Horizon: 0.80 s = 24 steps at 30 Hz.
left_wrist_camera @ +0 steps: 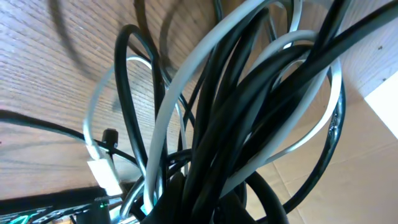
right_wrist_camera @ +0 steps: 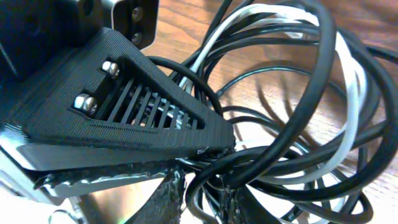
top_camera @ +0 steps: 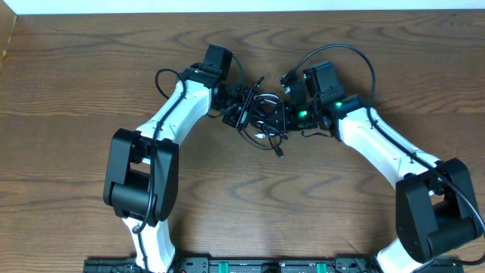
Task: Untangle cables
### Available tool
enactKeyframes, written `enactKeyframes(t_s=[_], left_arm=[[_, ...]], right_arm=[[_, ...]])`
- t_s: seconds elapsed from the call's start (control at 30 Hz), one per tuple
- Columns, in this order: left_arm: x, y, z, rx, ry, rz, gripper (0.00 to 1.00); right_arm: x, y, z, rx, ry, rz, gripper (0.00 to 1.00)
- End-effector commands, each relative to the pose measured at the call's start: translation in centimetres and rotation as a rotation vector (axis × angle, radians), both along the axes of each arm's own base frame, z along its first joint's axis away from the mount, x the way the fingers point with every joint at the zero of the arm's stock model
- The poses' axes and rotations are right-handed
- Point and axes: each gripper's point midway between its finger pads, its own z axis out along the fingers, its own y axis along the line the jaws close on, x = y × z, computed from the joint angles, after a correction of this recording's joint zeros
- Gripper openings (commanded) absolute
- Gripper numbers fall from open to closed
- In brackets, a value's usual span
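The cables (top_camera: 264, 121) form one tangled bunch of thin black loops and a white one at the table's middle, between my two grippers. My left gripper (top_camera: 244, 106) is at the bunch's left side, shut on it. In the left wrist view the cables (left_wrist_camera: 249, 112) rise out of the jaws and fill the picture, hiding the fingers. My right gripper (top_camera: 286, 115) presses in from the right. Its taped fingertips (right_wrist_camera: 169, 200) stand close together, and strands of the cables (right_wrist_camera: 298, 124) pass between them. One black plug end (top_camera: 280, 153) trails toward the front.
The left gripper's ribbed black finger (right_wrist_camera: 137, 118) sits very close in front of the right wrist camera. A white plug (left_wrist_camera: 102, 174) hangs at the bunch's lower left. Thick black arm wires (top_camera: 356, 61) arc behind the right wrist. Bare wooden table (top_camera: 76, 76) lies all round.
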Motion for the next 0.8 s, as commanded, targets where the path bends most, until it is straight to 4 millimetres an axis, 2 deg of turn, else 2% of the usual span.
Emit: enactKeyframes(t_s=[0.0,0.07,0.1,0.17,0.27,0.33,0.43,0.57,0.67,0.77], left_arm=[[-2.0,-2.3,2.9,-0.151,0.076,-0.046,0.08],[-2.0,-2.3,2.8,-0.15,0.088,-0.037,0.08],[-2.0,-2.3,2.8,-0.15,0.088,-0.037,0.08],[-2.0,-2.3,2.8,-0.15,0.088,-0.037,0.08],[-2.0,-2.3,2.8,-0.15,0.087,-0.037,0.08],[-1.9,-2.3,2.7,-0.141,0.084,-0.035,0.08],[-1.6,-1.9,2.1,-0.104,0.048,-0.038,0.08],[-1.2,-1.4,1.4,-0.057,-0.063,-0.099,0.08],[-1.0,-1.1,1.1,-0.038,-0.195,-0.202,0.08],[-1.0,-1.1,1.1,-0.044,-0.333,-0.323,0.08]], right_arm=[[0.2,0.8,-0.6,-0.079,-0.062,0.002,0.18],[-0.1,1.3,-0.6,-0.077,-0.064,0.014,0.21],[-0.1,1.6,-0.6,-0.082,-0.073,0.016,0.19],[0.0,1.5,-0.8,-0.108,-0.088,0.004,0.01],[0.4,1.4,-0.8,-0.112,-0.086,-0.027,0.01],[0.6,1.9,0.1,-0.055,-0.095,-0.004,0.01],[0.9,2.5,2.7,0.096,-0.123,0.063,0.01],[1.4,2.0,7.1,0.316,-0.173,0.152,0.01],[1.4,0.9,10.6,0.496,-0.191,0.231,0.01],[1.7,-0.7,12.9,0.589,-0.199,0.256,0.01]])
